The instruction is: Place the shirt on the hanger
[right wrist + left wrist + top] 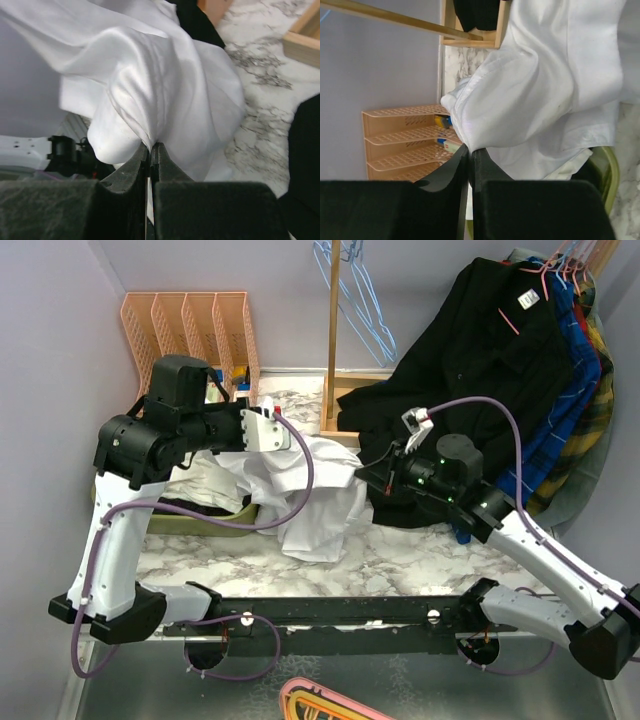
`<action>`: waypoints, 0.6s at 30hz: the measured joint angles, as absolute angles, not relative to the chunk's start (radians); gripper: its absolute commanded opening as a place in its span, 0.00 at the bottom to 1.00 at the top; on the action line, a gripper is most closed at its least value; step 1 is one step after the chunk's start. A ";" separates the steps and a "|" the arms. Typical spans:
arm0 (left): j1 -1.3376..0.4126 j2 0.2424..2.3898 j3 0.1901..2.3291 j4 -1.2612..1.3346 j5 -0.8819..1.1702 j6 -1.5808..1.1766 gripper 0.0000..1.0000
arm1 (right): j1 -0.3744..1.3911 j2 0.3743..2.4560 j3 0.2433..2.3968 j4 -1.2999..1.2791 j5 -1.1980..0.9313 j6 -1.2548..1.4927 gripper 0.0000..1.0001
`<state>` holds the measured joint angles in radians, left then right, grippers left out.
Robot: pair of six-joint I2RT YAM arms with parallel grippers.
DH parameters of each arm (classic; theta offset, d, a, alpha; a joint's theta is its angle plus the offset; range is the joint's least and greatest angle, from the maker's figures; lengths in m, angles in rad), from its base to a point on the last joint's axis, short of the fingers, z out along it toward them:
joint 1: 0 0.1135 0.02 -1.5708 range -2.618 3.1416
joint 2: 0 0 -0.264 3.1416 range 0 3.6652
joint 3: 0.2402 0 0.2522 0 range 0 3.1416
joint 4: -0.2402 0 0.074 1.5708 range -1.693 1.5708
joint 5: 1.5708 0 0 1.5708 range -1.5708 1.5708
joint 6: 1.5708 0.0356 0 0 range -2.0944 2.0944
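Observation:
The white shirt (315, 490) hangs bunched between my two grippers above the marble table. My left gripper (290, 440) is shut on a fold of the shirt (540, 95), pinched between its fingertips (469, 150). My right gripper (362, 472) is shut on another fold of the shirt (165, 85), pinched at its tips (151, 146). The shirt's lower part drapes down onto the table. The light-blue wire hanger (355, 295) hangs from the wooden rack at the back, beside the upright post, well behind both grippers.
A wooden rack post (332, 335) and its base (355, 390) stand at the back. A black shirt (470, 350) and plaid garments (575, 360) hang at right on pink hangers. An orange file organiser (195, 325) stands back left. A green basket (215, 515) holds other cloth.

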<state>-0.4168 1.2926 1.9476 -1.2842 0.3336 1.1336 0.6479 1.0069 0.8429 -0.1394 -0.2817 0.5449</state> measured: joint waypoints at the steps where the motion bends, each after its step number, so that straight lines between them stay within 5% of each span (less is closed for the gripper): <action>1: -0.417 1.290 1.950 -1.297 0.345 1.117 0.00 | 0.648 1.003 0.862 -0.144 -0.296 0.545 0.01; 8: -0.417 1.334 2.025 -1.298 0.330 0.979 0.00 | 0.648 0.979 1.052 -0.219 -0.394 0.544 0.01; 18: -0.417 1.402 2.471 -1.110 0.155 0.754 0.00 | 0.648 1.055 1.499 -0.303 -0.406 0.502 0.01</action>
<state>-0.4168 1.4017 2.4710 -1.1099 0.1555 0.7536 0.6476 1.0546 1.4990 -0.3031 -0.4065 0.5022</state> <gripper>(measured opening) 0.019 0.024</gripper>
